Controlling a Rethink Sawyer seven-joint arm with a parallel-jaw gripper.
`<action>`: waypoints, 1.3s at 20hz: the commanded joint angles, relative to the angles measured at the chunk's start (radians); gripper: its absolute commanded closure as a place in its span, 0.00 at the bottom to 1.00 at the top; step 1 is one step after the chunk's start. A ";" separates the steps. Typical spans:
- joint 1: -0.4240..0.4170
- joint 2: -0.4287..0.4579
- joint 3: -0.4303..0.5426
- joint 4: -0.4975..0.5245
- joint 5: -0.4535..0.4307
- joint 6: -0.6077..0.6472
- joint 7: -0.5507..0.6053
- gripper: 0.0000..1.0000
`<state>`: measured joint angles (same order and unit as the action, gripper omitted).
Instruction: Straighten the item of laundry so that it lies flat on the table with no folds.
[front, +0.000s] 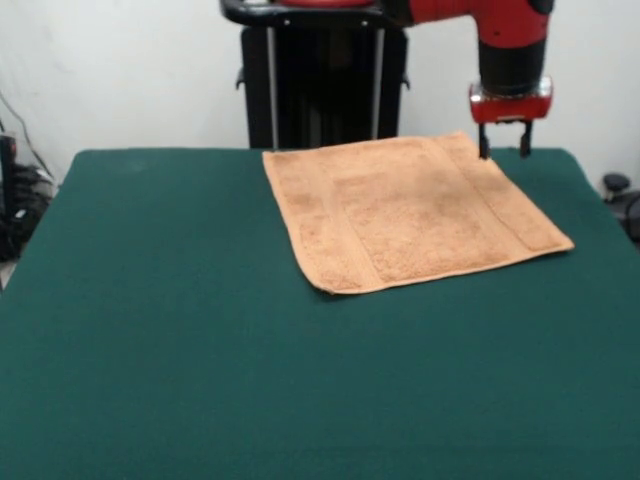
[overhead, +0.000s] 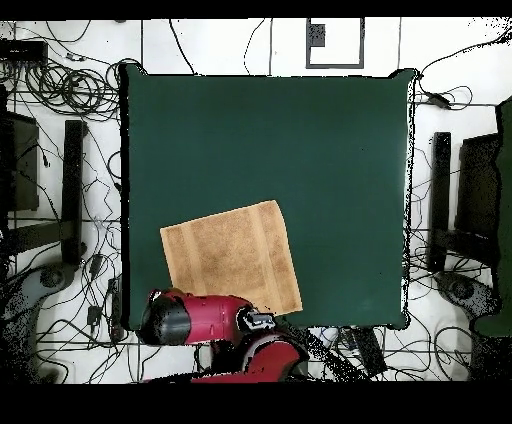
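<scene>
The tan-orange towel (front: 410, 215) lies spread out flat on the dark green table (front: 200, 350), at the far right part in the front view. Its border bands show; no white label shows. In the overhead view the towel (overhead: 230, 260) lies near the table's (overhead: 300, 150) bottom left corner, close to the robot. My gripper (front: 503, 152) hangs just above the towel's far right corner, with its two fingers apart and nothing between them. In the overhead view the red arm (overhead: 195, 318) covers the gripper.
The black pedestal (front: 325, 80) stands behind the table's far edge. Cables (overhead: 60, 90) lie on the floor around the table, and black stands (overhead: 72, 190) flank both sides. The table's right edge (front: 590, 190) runs close to the towel.
</scene>
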<state>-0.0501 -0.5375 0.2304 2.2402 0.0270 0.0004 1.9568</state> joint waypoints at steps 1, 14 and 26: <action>-0.015 0.101 0.142 -0.036 0.038 -0.132 0.242 0.00; 0.012 0.065 0.061 -0.173 0.125 0.056 0.163 0.00; 0.153 0.087 -0.049 -0.265 0.243 0.108 0.207 0.00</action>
<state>0.0317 -0.4922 0.2077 2.1325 0.1437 0.0000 1.9568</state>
